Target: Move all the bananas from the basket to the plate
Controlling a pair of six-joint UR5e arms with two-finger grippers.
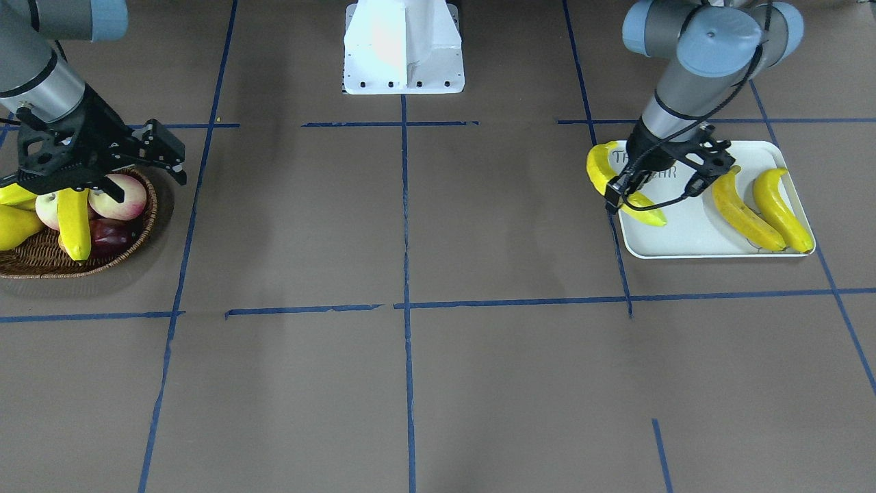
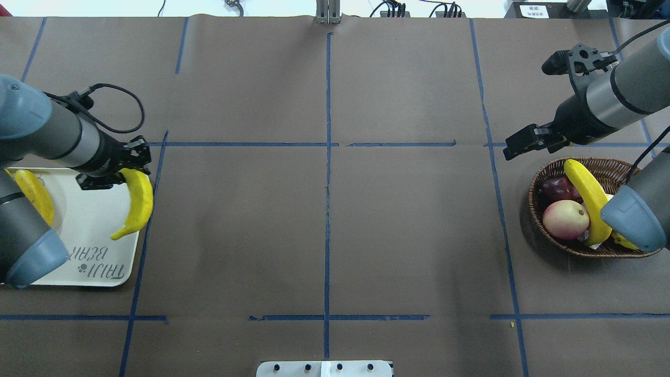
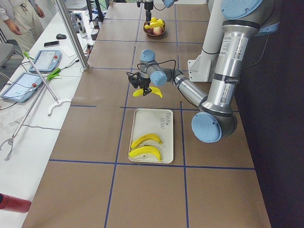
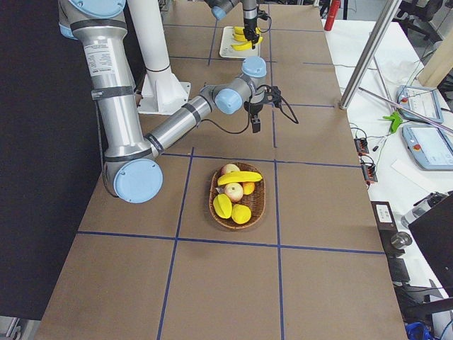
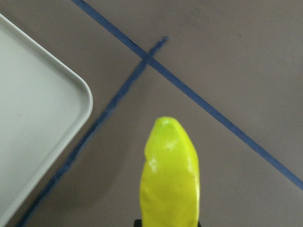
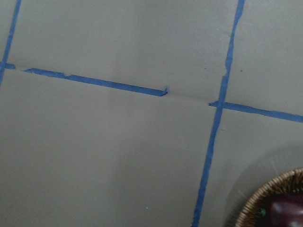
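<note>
My left gripper (image 2: 122, 176) is shut on the middle of a banana (image 2: 139, 201), held in the air by the far right corner of the white plate (image 2: 89, 235). In the left wrist view this banana (image 5: 170, 179) hangs over bare table just beside the plate's corner (image 5: 71, 90). Two more bananas (image 1: 746, 212) (image 1: 783, 209) lie side by side on the plate. One banana (image 2: 589, 201) rests across the other fruit in the wicker basket (image 2: 544, 178). My right gripper (image 2: 523, 144) hovers open and holds nothing, above the basket's far left rim.
The basket also holds a pink-yellow apple (image 2: 565, 219), a dark red fruit (image 2: 557, 187) and a yellow pear-like fruit (image 1: 14, 226). Blue tape lines cross the brown table. The robot's white base (image 1: 404, 48) stands at the table's middle edge.
</note>
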